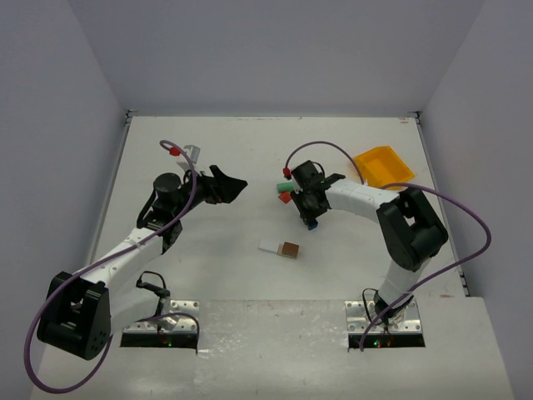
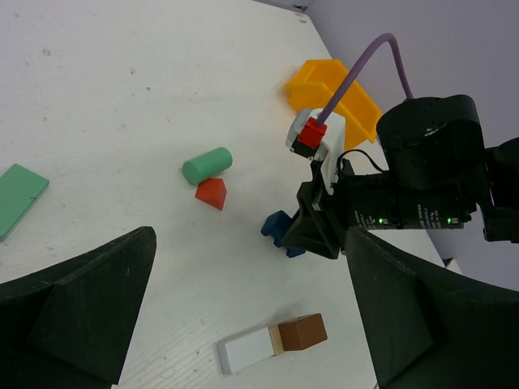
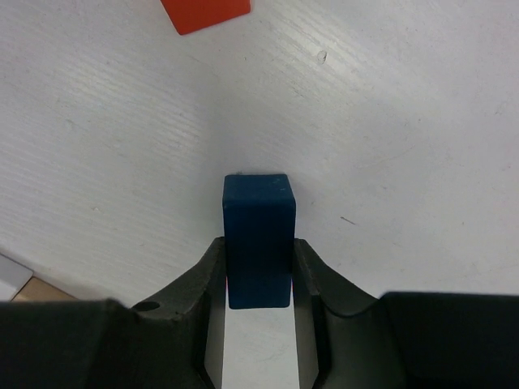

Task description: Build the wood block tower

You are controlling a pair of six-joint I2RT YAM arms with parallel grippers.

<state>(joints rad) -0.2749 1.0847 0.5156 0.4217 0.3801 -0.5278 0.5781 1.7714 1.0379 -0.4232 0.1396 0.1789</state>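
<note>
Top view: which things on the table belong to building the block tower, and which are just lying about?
For the tower: blue block between the right fingers, brown block, white block, red block, mint green cylinder, green plank.
Lying about: yellow bin.

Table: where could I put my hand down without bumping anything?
Bare table spreads on the near side of the white block and brown block, and along the far edge left of the bin. It is crowded around the right gripper, where the blue block, red block and green cylinder cluster.
</note>
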